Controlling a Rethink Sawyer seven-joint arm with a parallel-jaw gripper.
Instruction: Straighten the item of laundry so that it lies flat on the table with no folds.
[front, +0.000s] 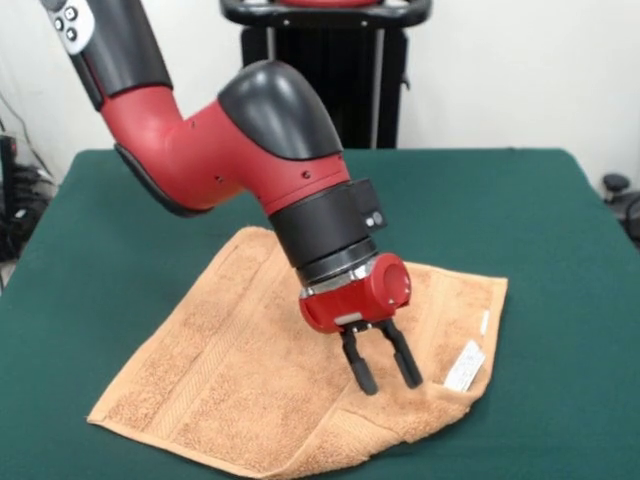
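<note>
Gripper slightly parted, empty, tips on towel

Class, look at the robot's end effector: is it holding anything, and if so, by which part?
Nothing is held. The end effector is open, its fingers spread just above the towel, near the edge with the white label.

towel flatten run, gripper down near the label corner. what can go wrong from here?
1. The gripper, open, is tilted over the towel near the folded-over near edge; closing may pinch both layers and keep the fold.
2. Dragging could bunch the towel or slide it off the table's near edge.
3. The white label may snag.
</note>
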